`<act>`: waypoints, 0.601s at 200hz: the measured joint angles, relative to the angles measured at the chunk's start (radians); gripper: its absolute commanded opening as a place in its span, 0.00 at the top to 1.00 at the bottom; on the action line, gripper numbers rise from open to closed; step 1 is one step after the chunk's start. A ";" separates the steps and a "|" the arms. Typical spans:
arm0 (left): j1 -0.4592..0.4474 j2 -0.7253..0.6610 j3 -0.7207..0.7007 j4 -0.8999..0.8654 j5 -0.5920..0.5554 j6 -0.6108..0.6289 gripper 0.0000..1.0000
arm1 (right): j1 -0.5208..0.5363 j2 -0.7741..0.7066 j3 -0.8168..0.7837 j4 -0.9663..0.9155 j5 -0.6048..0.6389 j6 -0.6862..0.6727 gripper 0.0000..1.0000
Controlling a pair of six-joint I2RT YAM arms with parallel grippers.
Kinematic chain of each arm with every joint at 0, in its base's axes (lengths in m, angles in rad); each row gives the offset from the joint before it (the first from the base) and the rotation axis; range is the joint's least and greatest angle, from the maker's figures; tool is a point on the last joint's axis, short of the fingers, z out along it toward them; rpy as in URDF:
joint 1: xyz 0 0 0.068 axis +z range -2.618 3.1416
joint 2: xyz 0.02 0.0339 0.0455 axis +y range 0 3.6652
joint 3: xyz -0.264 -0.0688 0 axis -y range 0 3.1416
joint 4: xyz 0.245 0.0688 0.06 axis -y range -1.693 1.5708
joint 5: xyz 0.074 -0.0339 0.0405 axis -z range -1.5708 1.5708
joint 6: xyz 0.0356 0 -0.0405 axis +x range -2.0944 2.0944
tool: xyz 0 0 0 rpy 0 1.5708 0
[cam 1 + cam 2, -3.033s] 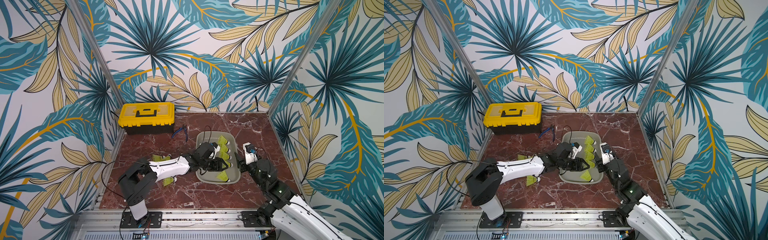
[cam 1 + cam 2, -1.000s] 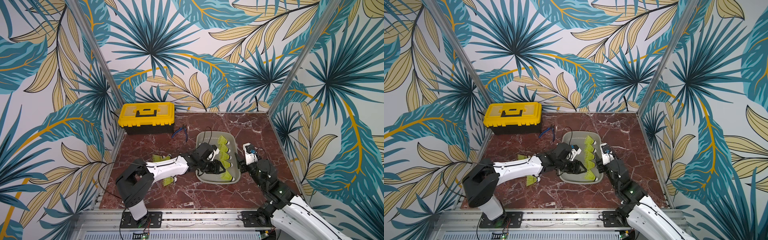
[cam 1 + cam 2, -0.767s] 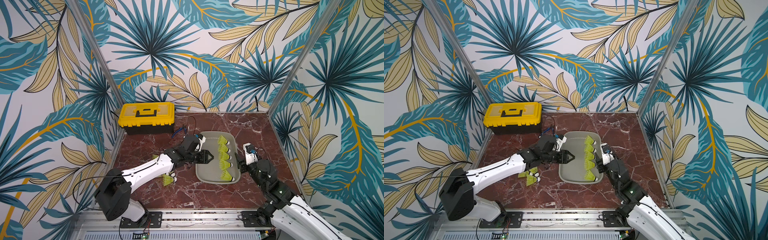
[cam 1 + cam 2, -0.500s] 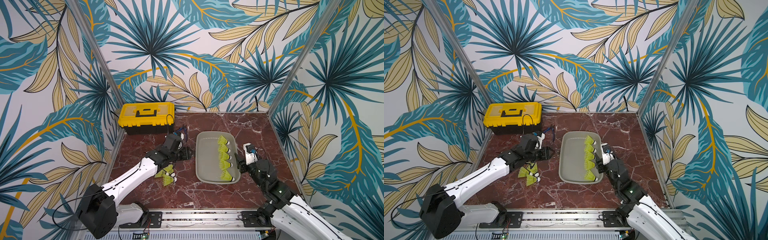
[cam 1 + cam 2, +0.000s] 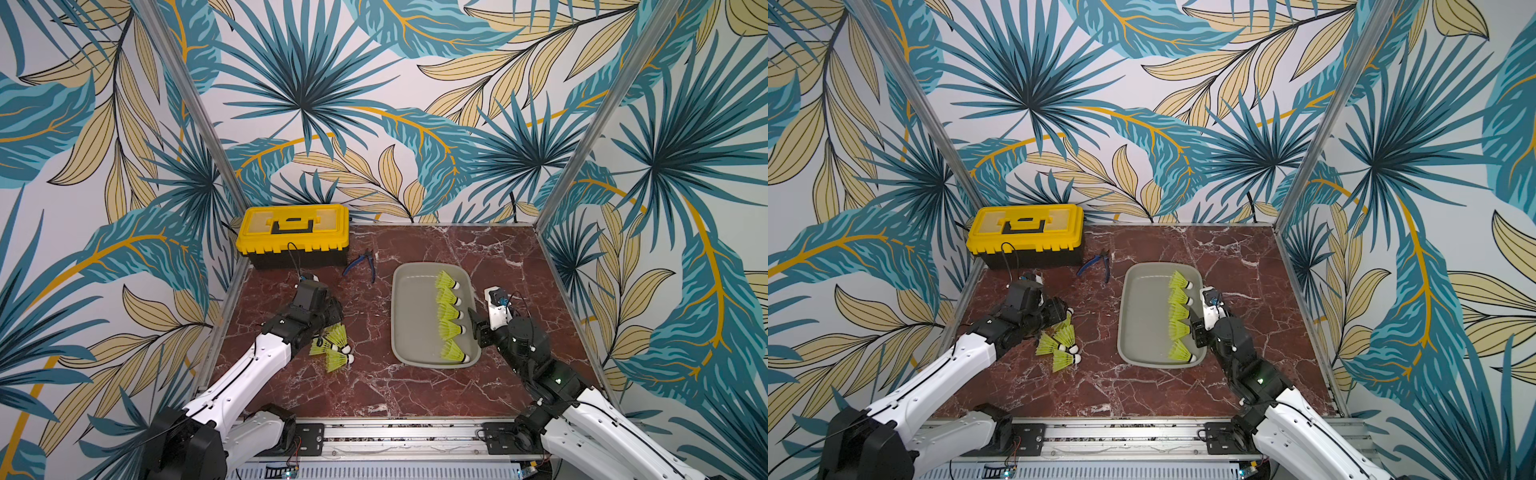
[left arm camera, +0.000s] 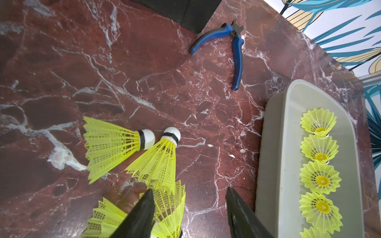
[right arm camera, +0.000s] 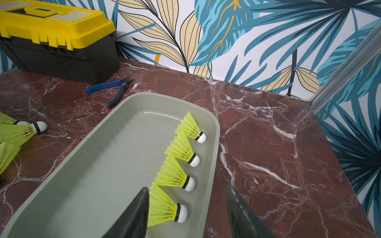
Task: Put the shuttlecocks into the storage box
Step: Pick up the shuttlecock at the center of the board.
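left gripper: jaws parted to a middling gap with nothing between them; it hangs low over the loose pile.
loose shuttlecocks: on the table, under and just ahead of the fingertips. They crowd toward the finger farther from the box. At least 4 show; overlaps hide any more.
nearest shuttlecock: its skirt ends just ahead of that finger's tip and its cork points ahead, away from the gripper. Its long axis runs roughly along the fingers, so a closing stroke would cross it.
gap between the jaws: mostly over bare table, beside the pile and around no skirt.
box: near, beyond the opposite finger. 5 shuttlecocks lie in a row along the wall farthest from this gripper; the half closest to it is bare.
right gripper: jaws parted and empty, 1 finger over the box inside, 1 outside the rim; well apart from the pile.
nearer arm: left.
coming move, as I judge it: a small sideways shift away from the box to bracket 1 skirt, then down and close.
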 measured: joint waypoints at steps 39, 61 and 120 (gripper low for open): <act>0.031 0.057 -0.028 0.084 0.053 -0.068 0.47 | 0.000 0.000 0.000 -0.001 0.000 0.000 0.40; 0.039 0.088 -0.030 0.119 0.071 -0.091 0.48 | 0.000 0.000 0.000 -0.002 0.000 0.000 0.40; 0.045 0.136 -0.030 0.130 0.095 -0.125 0.46 | 0.000 0.001 0.000 -0.002 0.000 0.000 0.40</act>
